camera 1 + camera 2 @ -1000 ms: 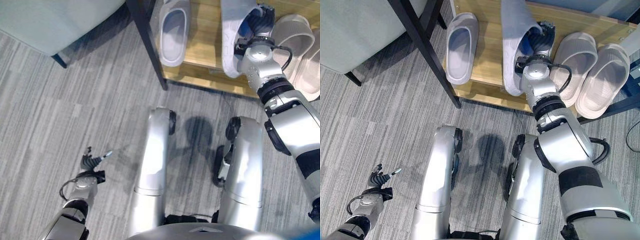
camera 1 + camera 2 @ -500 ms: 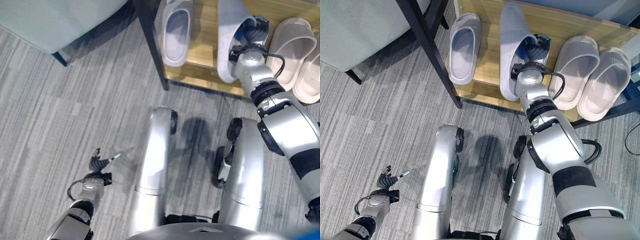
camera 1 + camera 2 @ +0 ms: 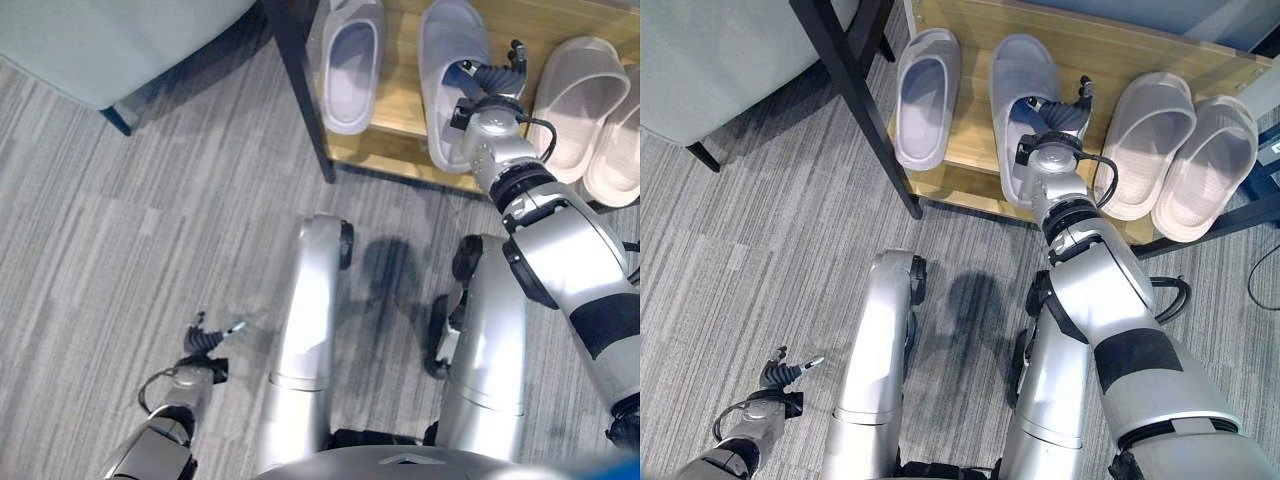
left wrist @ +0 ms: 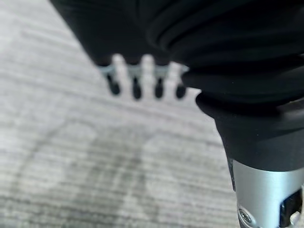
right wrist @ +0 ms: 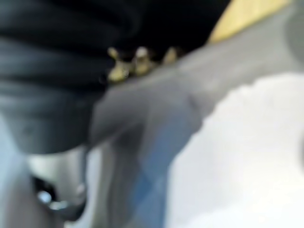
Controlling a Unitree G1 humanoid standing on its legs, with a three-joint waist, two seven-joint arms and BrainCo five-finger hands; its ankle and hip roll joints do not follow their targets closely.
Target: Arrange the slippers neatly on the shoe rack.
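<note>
**A:** Slippers update: the grey slipper we had tipped up on its side a second ago now lies flat, sole down, on the shoe rack, just beside the other grey slipper. So the grey pair is side by side, toes pointing the same way, and the two beige slippers sit to their right. Reads to us like the placing part is basically done.

**B:** Are we still gripping it, though?

**A:** Looks like we've let go. Our right robot hand rests at the slipper's right edge with its fingers spread and pointing up past it, not curled round anything. It may be brushing the rim, can't say for sure. Our left robot hand hangs low over the carpet, loosely spread, holding nothing.
</note>
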